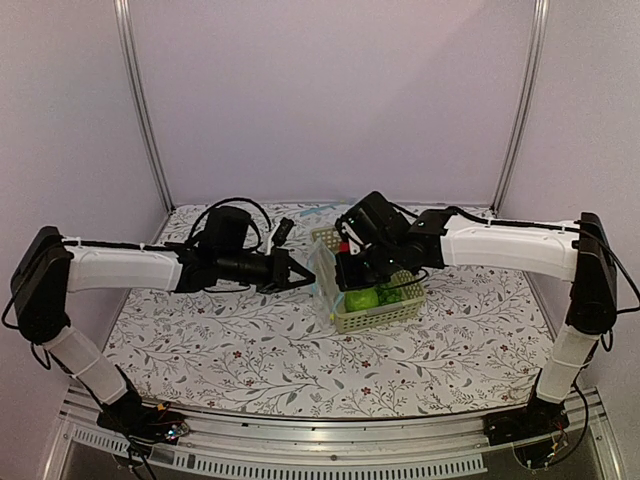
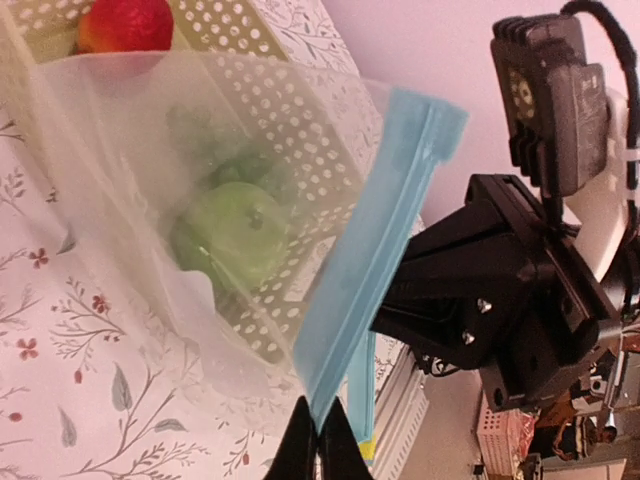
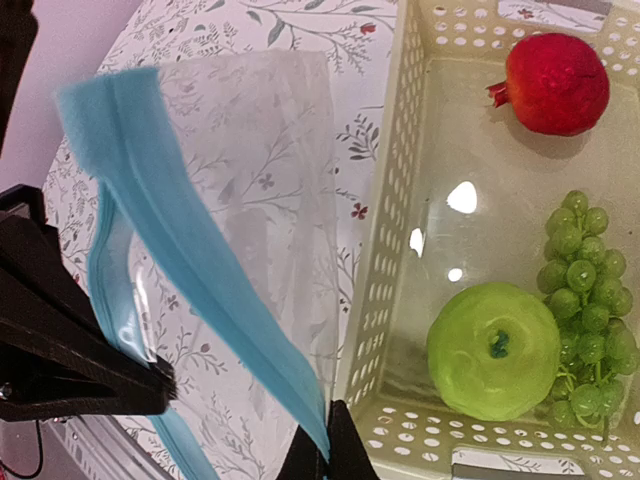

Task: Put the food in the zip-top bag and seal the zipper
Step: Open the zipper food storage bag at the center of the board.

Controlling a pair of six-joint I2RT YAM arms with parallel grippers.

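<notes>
Pinching the zipper (image 2: 378, 250) with left fingers (image 2: 296, 452) and right fingers (image 3: 346, 455), both closed; bag (image 3: 250, 150) at 9 o'clock of basket (image 3: 385, 200) (green apple (image 3: 493, 348) inside basket).

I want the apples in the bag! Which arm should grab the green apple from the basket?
Right, I think. The right fingers pinch the zipper just beside the basket, with the green apple close by. The left fingers pinch the zipper too, farther from the basket, and could hold the bag.
</notes>
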